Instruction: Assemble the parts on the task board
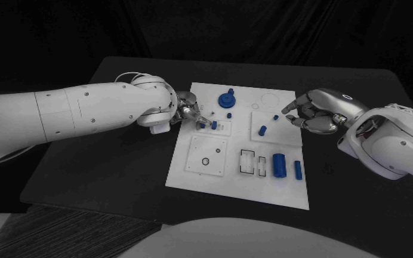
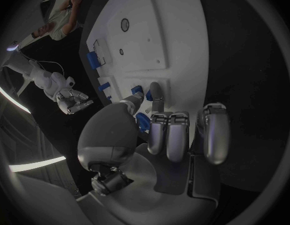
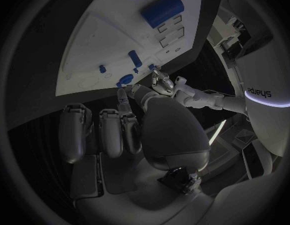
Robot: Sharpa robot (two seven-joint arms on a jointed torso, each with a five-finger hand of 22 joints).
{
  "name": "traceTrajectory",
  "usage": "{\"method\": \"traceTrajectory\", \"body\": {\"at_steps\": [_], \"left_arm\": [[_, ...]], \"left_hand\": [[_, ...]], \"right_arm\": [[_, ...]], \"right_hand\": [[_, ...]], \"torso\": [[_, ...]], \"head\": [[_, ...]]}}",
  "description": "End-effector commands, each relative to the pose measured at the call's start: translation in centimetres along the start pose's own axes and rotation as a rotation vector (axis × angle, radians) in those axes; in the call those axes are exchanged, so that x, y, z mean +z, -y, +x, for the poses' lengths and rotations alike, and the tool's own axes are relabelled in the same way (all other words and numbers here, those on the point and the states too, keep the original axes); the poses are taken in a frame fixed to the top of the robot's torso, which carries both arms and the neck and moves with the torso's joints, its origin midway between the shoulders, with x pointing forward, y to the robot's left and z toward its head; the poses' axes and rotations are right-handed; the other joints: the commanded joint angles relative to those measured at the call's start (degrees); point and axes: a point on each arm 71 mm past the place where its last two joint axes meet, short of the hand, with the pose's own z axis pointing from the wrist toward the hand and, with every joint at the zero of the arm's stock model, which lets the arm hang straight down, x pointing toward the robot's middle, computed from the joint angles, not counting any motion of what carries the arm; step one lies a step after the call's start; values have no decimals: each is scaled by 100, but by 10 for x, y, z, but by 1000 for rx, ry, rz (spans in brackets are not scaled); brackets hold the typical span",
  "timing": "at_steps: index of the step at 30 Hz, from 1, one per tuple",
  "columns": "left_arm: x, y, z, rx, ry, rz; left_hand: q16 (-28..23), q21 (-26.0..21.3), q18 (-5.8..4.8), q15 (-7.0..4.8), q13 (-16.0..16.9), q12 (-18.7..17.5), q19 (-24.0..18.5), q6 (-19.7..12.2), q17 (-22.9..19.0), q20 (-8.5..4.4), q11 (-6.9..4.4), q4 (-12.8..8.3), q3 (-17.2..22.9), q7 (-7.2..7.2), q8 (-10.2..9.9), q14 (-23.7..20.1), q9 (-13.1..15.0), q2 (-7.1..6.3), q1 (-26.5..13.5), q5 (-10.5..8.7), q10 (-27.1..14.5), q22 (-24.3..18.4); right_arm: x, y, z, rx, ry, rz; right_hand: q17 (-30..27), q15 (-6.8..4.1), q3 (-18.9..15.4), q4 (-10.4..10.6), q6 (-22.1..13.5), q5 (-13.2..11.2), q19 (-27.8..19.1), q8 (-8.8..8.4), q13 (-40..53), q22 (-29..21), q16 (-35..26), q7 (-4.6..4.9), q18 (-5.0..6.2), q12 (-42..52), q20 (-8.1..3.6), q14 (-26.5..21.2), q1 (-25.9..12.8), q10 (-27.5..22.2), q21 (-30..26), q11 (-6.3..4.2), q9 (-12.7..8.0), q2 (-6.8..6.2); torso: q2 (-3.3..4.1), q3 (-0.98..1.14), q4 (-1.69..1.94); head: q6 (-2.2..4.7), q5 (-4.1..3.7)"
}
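The white task board (image 1: 219, 180) lies mid-table. Two small blue parts (image 1: 207, 125) stand in its left half; my left hand (image 1: 185, 111) hovers over them, one fingertip (image 2: 155, 89) and the thumb beside them (image 2: 142, 93). Another blue piece (image 2: 142, 121) shows between thumb and fingers; whether anything is gripped is unclear. A round blue part (image 1: 227, 100) sits further back. My right hand (image 1: 310, 116) hangs over the board's right edge, fingers curled in with nothing in them. A blue peg (image 1: 262, 131) and a tiny blue part (image 1: 276, 116) lie left of it.
A large blue cylinder (image 1: 279, 164) and a thinner one (image 1: 298, 169) lie at the board's near right, beside two rectangular slots (image 1: 253, 161). A square plate with a round hole (image 1: 206, 156) takes the near left. Bare black table (image 1: 103, 168) surrounds the board.
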Motion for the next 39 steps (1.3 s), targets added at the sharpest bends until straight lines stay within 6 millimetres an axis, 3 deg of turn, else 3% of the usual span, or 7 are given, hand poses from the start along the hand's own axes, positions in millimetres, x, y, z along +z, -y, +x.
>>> {"method": "traceTrajectory", "body": {"at_steps": [1,8,18,22,26,29,39], "left_arm": [[2,-2,6,12,-32,-19],[2,-3,6,15,-37,-30],[3,-5,6,19,-43,-48],[3,-6,5,13,-35,-36],[2,-5,2,-8,1,7],[1,-3,-1,-28,42,46],[-2,-1,-10,-69,143,137]], "left_hand": [[38,-34,19,6,1503,11,191,19,1508,28,11,108,-177,32,-40,595,-28,18,-89,-108,604,1199],[38,-34,19,4,1502,11,194,63,1508,27,5,236,-393,20,-7,595,-21,64,-136,-157,604,1200],[38,-49,21,-6,1504,13,193,-63,1508,23,4,588,-871,19,170,595,245,155,-288,-194,605,1197],[38,-38,19,1,1507,17,200,-215,1508,25,2,686,-1184,14,474,595,606,253,-342,-173,608,1201],[38,-19,14,-33,1509,20,210,-396,1508,3,-36,711,-1689,-32,1069,595,1295,383,-645,-169,610,1207],[38,1,11,-45,1509,20,219,-519,1508,-14,-49,706,-2095,-49,1323,595,1603,467,-911,-203,610,1212],[38,12,9,-56,1509,20,220,-636,1508,-32,-62,718,-2480,-59,1488,595,1820,653,-997,-217,610,1215]], "right_arm": [[0,1,1,0,-5,16],[0,1,1,0,-6,16],[0,1,1,0,-5,16],[-1,1,1,1,-5,16],[-1,2,1,0,-4,16],[-1,2,1,0,-5,17],[-1,2,2,1,-5,16]], "right_hand": [[444,30,12,27,-39,27,177,-31,1442,1190,-38,10,100,-27,29,391,30,554,-27,44,-4,46],[444,30,12,27,-39,27,177,-31,1442,1190,-38,10,100,-27,29,391,30,554,-27,44,-4,46],[444,30,12,27,-39,27,177,-31,1442,1190,-38,10,100,-27,29,391,30,554,-27,44,-4,46],[442,30,13,28,-43,26,173,-37,1436,1187,-40,11,102,-30,29,390,31,551,-34,46,-4,44],[442,30,13,28,-43,26,173,-37,1436,1187,-40,11,102,-30,29,390,31,551,-34,46,-4,44],[442,30,13,28,-43,26,173,-37,1436,1187,-40,11,102,-30,29,390,31,551,-34,46,-4,44],[442,30,13,28,-43,26,173,-37,1436,1187,-40,11,102,-30,29,390,31,551,-34,46,-4,44]], "torso": [[3,-2,2],[5,-1,2],[3,0,4],[2,0,3],[2,1,0],[0,1,1],[-5,-4,13]], "head": [[-1,-4],[-1,-7],[-1,-6],[-1,-9],[-1,-16],[-1,-9],[-1,-12]]}}
